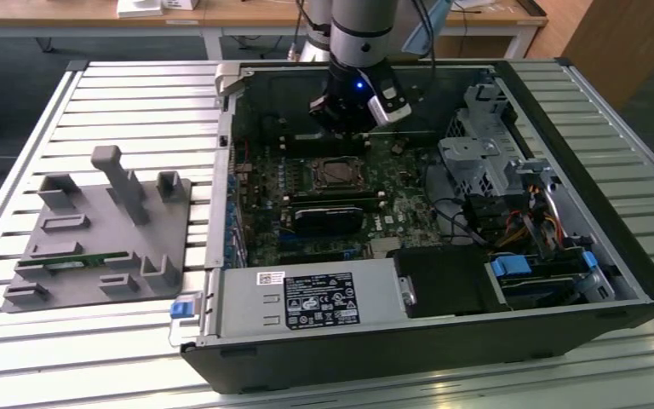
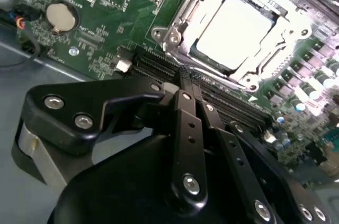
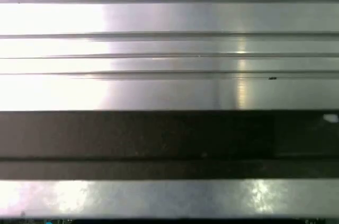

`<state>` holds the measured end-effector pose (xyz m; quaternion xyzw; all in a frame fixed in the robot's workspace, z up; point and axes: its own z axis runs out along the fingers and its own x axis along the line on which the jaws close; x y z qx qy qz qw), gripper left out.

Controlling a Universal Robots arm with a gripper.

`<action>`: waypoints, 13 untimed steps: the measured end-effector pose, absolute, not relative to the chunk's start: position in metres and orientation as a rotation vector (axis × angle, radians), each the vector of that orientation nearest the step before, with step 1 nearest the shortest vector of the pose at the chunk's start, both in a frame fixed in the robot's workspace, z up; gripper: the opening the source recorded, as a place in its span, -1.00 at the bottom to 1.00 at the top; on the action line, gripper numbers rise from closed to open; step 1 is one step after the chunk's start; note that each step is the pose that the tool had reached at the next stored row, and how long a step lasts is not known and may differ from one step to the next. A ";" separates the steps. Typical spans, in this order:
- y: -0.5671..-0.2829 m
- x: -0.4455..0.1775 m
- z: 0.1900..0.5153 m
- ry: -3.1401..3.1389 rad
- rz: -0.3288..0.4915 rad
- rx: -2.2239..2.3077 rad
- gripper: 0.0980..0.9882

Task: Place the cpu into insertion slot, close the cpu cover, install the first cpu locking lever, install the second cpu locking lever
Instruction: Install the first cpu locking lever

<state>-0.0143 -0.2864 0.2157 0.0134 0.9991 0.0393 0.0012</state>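
Your end effector hung inside the open computer case, just beyond the insertion slot toward the far wall, with its black fingers drawn together and nothing between them. In the second wrist view the cpu already lay in the socket, its flat silvery-grey top glaring white under the light, and the cpu cover (a thin shiny metal frame with a square window) looked to be down around it; I could not tell whether either locking lever was latched.

The risk, as I judged it, lay in the crowding: the fingertips sat close above the dark ribbed memory slots and the green motherboard, so a careless descent could have scraped small components, or pushed the thin cover askew on the chip. The levers are slim bare metal, and smooth fingers could have slipped off them.

The grey moulded fixture sat on the slatted bench, well to the left.
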 end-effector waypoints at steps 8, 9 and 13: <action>-0.290 -0.014 0.215 3.136 0.123 0.042 -0.98; -0.291 -0.014 0.215 3.137 0.122 0.043 -0.98; -0.292 -0.014 0.215 3.137 0.122 0.042 -0.98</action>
